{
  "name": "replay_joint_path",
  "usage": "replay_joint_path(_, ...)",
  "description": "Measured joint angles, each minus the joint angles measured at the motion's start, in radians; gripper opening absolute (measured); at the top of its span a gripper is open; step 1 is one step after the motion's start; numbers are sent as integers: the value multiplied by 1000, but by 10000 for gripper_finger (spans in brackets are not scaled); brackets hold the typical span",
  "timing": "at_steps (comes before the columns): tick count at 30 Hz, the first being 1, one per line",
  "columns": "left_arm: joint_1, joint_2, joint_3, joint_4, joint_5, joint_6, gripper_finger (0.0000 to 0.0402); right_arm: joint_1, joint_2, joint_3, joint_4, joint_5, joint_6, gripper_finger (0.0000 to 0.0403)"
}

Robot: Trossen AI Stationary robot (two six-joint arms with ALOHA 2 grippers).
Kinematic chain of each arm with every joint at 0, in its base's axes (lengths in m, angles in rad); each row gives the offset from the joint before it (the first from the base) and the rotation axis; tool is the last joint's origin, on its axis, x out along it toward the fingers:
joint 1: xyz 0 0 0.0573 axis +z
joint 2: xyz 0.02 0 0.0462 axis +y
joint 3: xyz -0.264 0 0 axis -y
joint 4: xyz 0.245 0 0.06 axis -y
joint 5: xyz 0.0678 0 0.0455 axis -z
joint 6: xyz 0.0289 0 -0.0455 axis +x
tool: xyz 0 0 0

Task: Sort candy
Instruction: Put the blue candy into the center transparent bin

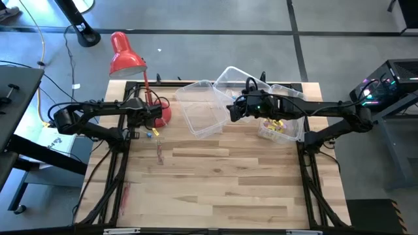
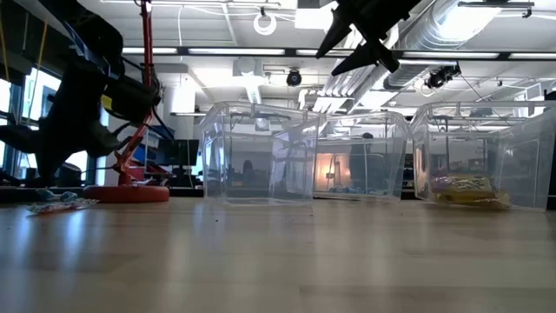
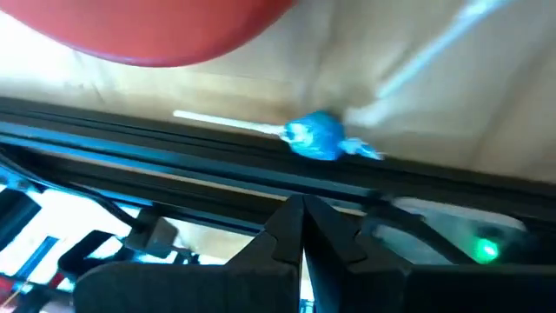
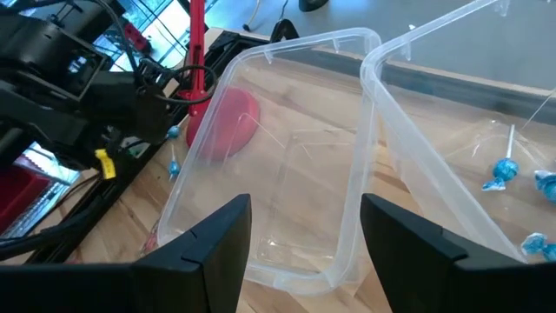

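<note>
A blue-wrapped sweet on a thin white stick [image 3: 317, 136] lies on the table by the red lamp's base, just ahead of my left gripper [image 3: 301, 209], which is shut and empty. In the high view, blue pieces [image 1: 153, 133] lie near my left gripper [image 1: 155, 117]. Slim red sticks [image 1: 160, 154] lie farther toward the near edge. My right gripper [image 4: 304, 235] is open and empty and hangs above the left clear bin [image 4: 295, 165]. Blue pieces [image 4: 504, 170] lie in the middle bin. Yellow packets [image 1: 277, 126] lie in the right bin.
The red desk lamp [image 1: 124, 59] stands on its round base [image 4: 228, 122] at the table's far left, beside my left gripper. Three clear bins [image 2: 261, 152] crowd the far middle and right of the table. More red sticks [image 1: 124, 192] lie near the left edge. Bare wood [image 1: 222, 189] fills the near half.
</note>
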Motion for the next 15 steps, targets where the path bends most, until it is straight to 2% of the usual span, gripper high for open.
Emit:
replay_joint_path(2, 10, 0, -19, 30, -33, -9, 0, 3, 0, 0, 0, -2, 10, 212)
replay_joint_path(8, 29, 0, -79, 179, -39, -28, 0, 7, 0, 0, 0, -4, 14, 212)
replay_joint_path(12, 35, 0, -86, 197, -41, -13, 0, 7, 0, 0, -1, -4, 31, 212)
replay_joint_path(15, 35, 0, -86, 197, 13, -23, 0, 7, 0, 0, -1, -4, 31, 212)
